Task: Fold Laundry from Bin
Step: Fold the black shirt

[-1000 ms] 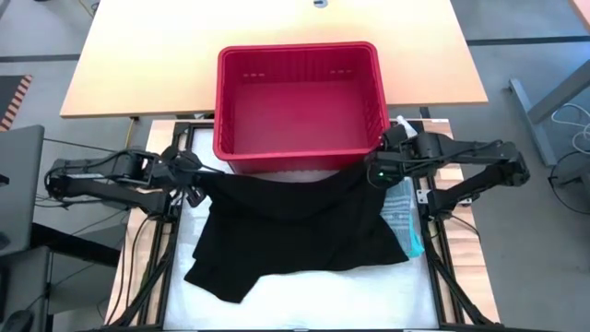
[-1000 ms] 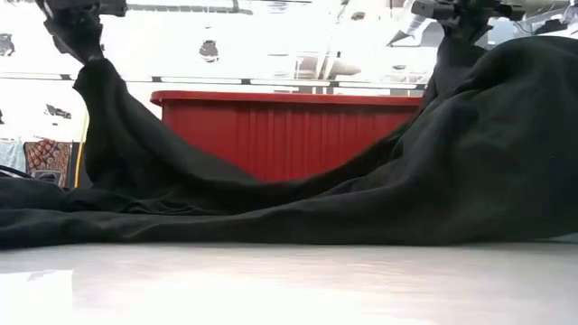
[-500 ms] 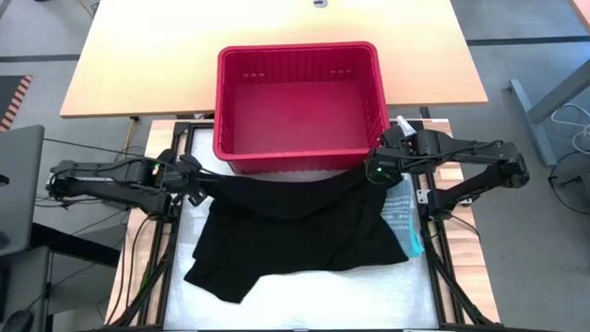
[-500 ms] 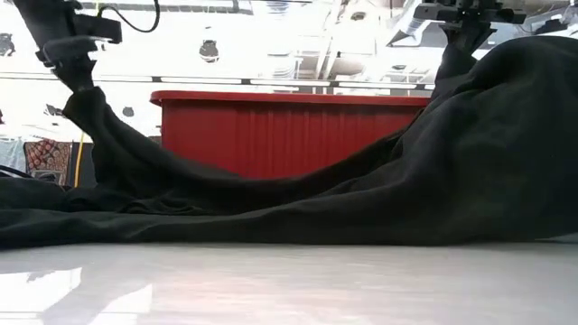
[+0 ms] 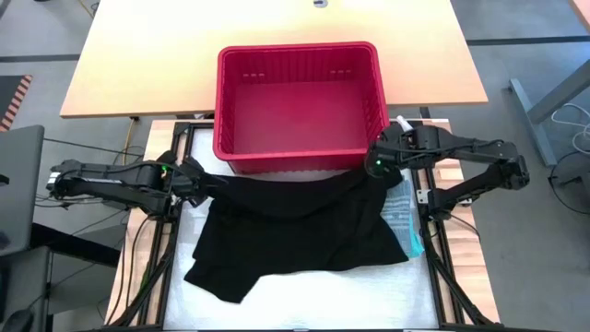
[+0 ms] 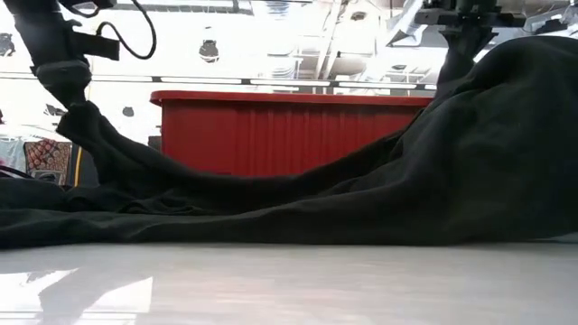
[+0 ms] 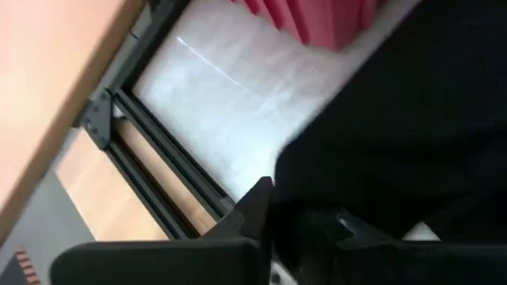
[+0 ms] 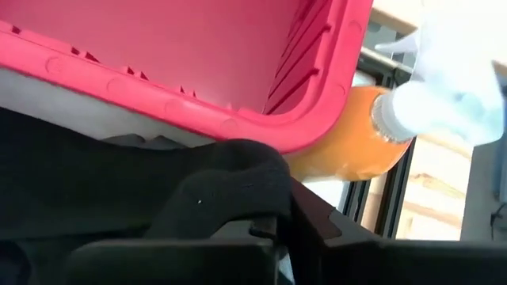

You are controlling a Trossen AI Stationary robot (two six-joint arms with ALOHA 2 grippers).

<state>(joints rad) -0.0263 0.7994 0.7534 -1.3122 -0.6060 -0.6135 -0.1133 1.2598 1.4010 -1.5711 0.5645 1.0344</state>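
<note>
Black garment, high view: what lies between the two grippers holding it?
In the high view, only the black garment's sagging top edge spans from the left gripper to the right gripper, in front of the red bin.

An orange spray bottle [image 8: 360, 138] with a white top stands by a red corner. A light wooden surface [image 5: 147, 55] sits behind — grey floor [image 5: 535, 258] lies around it all.

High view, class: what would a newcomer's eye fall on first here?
First the black garment, spread over the white table and lifted at its two upper corners by the left tool and right tool. Behind it stands the empty red bin, with a teal cloth peeking out at the garment's right edge.
</note>
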